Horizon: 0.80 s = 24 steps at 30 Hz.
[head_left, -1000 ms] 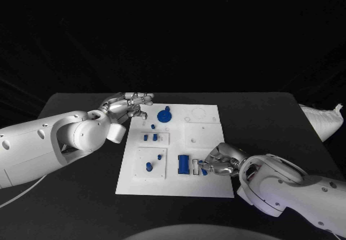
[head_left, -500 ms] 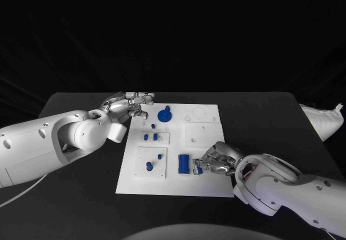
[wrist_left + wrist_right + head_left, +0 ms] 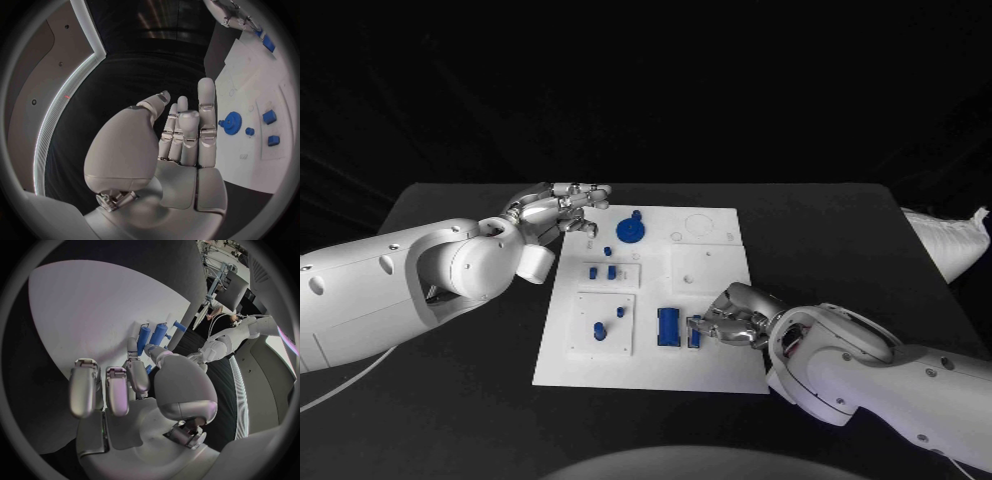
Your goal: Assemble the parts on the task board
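Note:
The white task board (image 3: 711, 255) lies in the middle of the table. On it are a blue gear (image 3: 630, 232) at the far end, two small blue pegs (image 3: 602, 272) at mid-left, two more pegs (image 3: 606, 325) nearer, and a blue block (image 3: 669, 327). My right hand (image 3: 737, 320) is over the board's near right part and pinches a small blue part (image 3: 695, 333) just right of the block; the part (image 3: 144, 338) sits between thumb and finger. My left hand (image 3: 560, 212) hovers at the board's far left corner, fingers (image 3: 187, 125) stretched out and holding nothing, with the gear (image 3: 234, 121) just right of them.
A white cloth-like object (image 3: 949, 240) lies at the table's right edge. Bare black table (image 3: 848, 230) surrounds the board on all sides. The board's far right quarter (image 3: 707, 228) has round recesses and no blue parts.
My right hand has shifted slightly left and farther over the board, bringing the small blue part close beside the blue block. The left hand has stayed put.

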Tool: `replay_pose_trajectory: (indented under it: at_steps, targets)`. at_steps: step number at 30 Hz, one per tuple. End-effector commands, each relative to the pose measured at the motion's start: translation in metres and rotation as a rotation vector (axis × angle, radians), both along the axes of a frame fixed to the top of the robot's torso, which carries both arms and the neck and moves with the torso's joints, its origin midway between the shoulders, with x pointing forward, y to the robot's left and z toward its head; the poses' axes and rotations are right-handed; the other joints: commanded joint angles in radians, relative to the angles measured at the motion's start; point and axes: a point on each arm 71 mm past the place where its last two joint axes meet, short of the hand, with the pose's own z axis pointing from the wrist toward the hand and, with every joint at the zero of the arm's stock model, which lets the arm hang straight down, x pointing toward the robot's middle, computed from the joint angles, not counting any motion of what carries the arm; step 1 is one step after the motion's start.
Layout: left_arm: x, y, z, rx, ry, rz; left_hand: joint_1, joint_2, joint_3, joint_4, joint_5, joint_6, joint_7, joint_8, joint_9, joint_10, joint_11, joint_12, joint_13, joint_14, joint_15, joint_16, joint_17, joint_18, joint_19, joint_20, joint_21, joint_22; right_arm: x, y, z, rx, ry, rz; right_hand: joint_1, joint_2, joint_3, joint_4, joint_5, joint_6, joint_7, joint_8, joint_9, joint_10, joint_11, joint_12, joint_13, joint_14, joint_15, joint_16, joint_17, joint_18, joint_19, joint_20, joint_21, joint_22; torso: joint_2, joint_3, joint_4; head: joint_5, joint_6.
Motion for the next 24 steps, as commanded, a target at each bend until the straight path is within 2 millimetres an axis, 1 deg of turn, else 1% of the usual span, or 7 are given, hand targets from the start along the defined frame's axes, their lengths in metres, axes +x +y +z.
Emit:
replay_pose_trajectory:
  at_steps: [1, 4, 7, 11, 16, 21, 24]
  targets:
    - [-0.001, -0.0029, 0.001, -0.009, -0.005, -0.024, -0.001, 0.009, 0.002, -0.005, 0.005, -0.008, -0.003, 0.004, 0.0, -0.005, 0.0, 0.005, 0.001, -0.007, 0.003, -0.004, -0.001, 0.017, -0.002, 0.004, -0.005, -0.001, -0.0011, 0.0005, -0.0028, -0.049, 0.008, 0.032, -0.013, 0.0, -0.012, 0.001, -0.005, 0.009, -0.002, 0.004, 0.003, 0.005, -0.006, 0.001, 0.075, 0.089, -0.007, 0.002, 0.179, -0.01, 0.016, -0.008, 0.001, -0.001, 0.0, 0.0002, -0.0006, 0.001, -0.001]
    - [-0.0011, -0.003, 0.001, -0.009, -0.004, -0.025, -0.002, 0.009, 0.002, -0.005, 0.005, -0.008, -0.002, 0.004, 0.0, -0.006, 0.001, 0.006, 0.001, -0.007, 0.004, -0.004, -0.002, 0.017, -0.003, 0.004, -0.005, -0.001, -0.0011, 0.0008, -0.0028, -0.05, 0.007, 0.035, -0.02, -0.002, -0.03, 0.007, -0.008, 0.009, -0.003, 0.007, 0.006, 0.005, -0.007, 0.001, 0.075, 0.089, -0.008, 0.002, 0.179, -0.01, 0.016, -0.009, 0.001, -0.001, 0.0, 0.0003, -0.0003, 0.001, -0.001]
    - [-0.0011, -0.0029, 0.0009, -0.009, -0.003, -0.025, -0.002, 0.009, 0.002, -0.005, 0.005, -0.008, -0.002, 0.004, 0.0, -0.006, 0.001, 0.006, 0.001, -0.007, 0.004, -0.004, -0.002, 0.017, -0.003, 0.004, -0.005, -0.001, -0.001, 0.0009, -0.0028, -0.051, 0.006, 0.035, -0.021, -0.002, -0.035, 0.008, -0.01, 0.009, -0.003, 0.008, 0.007, 0.005, -0.007, 0.001, 0.075, 0.089, -0.008, 0.002, 0.179, -0.01, 0.016, -0.009, 0.001, -0.001, 0.0, 0.0, -0.0002, 0.001, 0.0]
    - [-0.0012, -0.0029, 0.0009, -0.008, -0.003, -0.025, -0.002, 0.009, 0.002, -0.005, 0.005, -0.008, -0.002, 0.004, 0.0, -0.006, 0.001, 0.006, 0.001, -0.007, 0.004, -0.004, -0.002, 0.017, -0.003, 0.004, -0.005, -0.001, -0.0012, 0.0014, -0.0026, -0.051, 0.005, 0.038, -0.025, -0.001, -0.059, 0.016, -0.028, 0.011, -0.005, 0.014, 0.012, 0.009, -0.009, 0.014, 0.082, 0.089, -0.01, 0.001, 0.179, -0.01, 0.015, -0.01, 0.0, -0.002, 0.0, 0.0002, -0.0001, 0.002, -0.002]
    - [-0.0012, -0.0027, 0.001, -0.008, -0.003, -0.025, -0.003, 0.009, 0.002, -0.004, 0.005, -0.009, -0.002, 0.004, 0.0, -0.007, 0.001, 0.007, 0.001, -0.008, 0.004, -0.004, -0.002, 0.017, -0.003, 0.004, -0.005, -0.002, -0.0017, 0.0024, -0.0023, -0.05, 0.005, 0.043, -0.03, -0.006, -0.084, 0.023, -0.039, 0.011, -0.006, 0.018, 0.016, 0.01, -0.009, 0.017, 0.085, 0.089, -0.01, 0.002, 0.179, -0.01, 0.016, -0.011, 0.0, -0.001, 0.0, 0.0003, -0.0007, 0.003, -0.003]
    - [-0.0014, -0.0026, 0.001, -0.008, -0.003, -0.025, -0.003, 0.009, 0.002, -0.004, 0.005, -0.009, -0.002, 0.004, 0.0, -0.007, 0.001, 0.007, 0.001, -0.008, 0.004, -0.004, -0.002, 0.017, -0.003, 0.004, -0.005, -0.002, -0.0017, 0.0028, -0.0015, -0.045, -0.003, 0.042, -0.053, -0.02, -0.138, 0.048, -0.061, 0.009, -0.006, 0.022, 0.02, 0.01, -0.009, 0.018, 0.086, 0.089, -0.01, 0.002, 0.18, -0.011, 0.016, -0.011, 0.0, -0.001, 0.0, 0.0003, -0.0008, 0.003, -0.002]
    - [-0.0014, -0.0025, 0.001, -0.008, -0.002, -0.025, -0.003, 0.009, 0.002, -0.004, 0.005, -0.009, -0.002, 0.004, 0.0, -0.007, 0.001, 0.007, 0.001, -0.008, 0.004, -0.004, -0.002, 0.017, -0.003, 0.004, -0.005, -0.002, -0.0014, 0.0025, -0.001, -0.041, -0.01, 0.038, -0.055, -0.018, -0.165, 0.061, -0.077, 0.008, -0.007, 0.024, 0.022, 0.011, -0.01, 0.019, 0.087, 0.089, -0.011, 0.002, 0.18, -0.011, 0.016, -0.012, 0.0, 0.0, 0.0, 0.0003, -0.0004, 0.003, -0.003]
